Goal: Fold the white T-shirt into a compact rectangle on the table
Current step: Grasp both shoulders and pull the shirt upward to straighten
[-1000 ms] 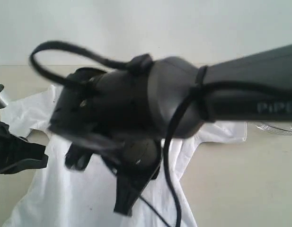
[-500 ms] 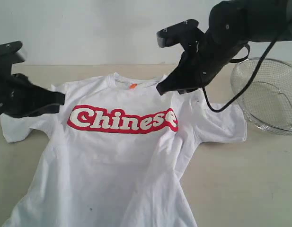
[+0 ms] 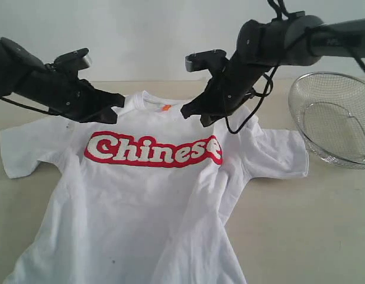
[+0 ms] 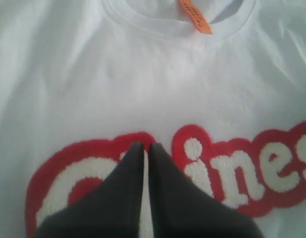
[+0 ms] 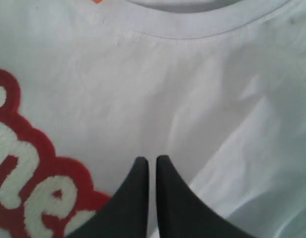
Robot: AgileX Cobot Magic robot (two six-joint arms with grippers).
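The white T-shirt [image 3: 141, 195] lies spread face up on the table [image 3: 312, 225], with red-outlined "Chinese" lettering [image 3: 152, 149] across the chest and an orange neck tag [image 3: 166, 108] at the collar. My left gripper [image 3: 118, 102] hovers over the shirt's left shoulder, shut and holding nothing. My right gripper [image 3: 191, 112] hangs above the right shoulder near the collar, also shut and holding nothing. The left wrist view shows the shut fingertips [image 4: 147, 147] over the lettering [image 4: 227, 173], below the tag [image 4: 195, 16]. In the right wrist view the shut tips [image 5: 152, 160] hover over plain white cloth [image 5: 192, 99].
A round wire mesh basket [image 3: 333, 118] stands at the right rear of the table, just past the shirt's right sleeve [image 3: 277, 154]. A grey-white wall [image 3: 141, 35] rises behind the table. Bare tabletop shows to the right of the shirt's hem.
One second ago the right arm filled the view close to the camera. It has since swung back over the shirt's right shoulder. The left gripper moved inward and down toward the collar.
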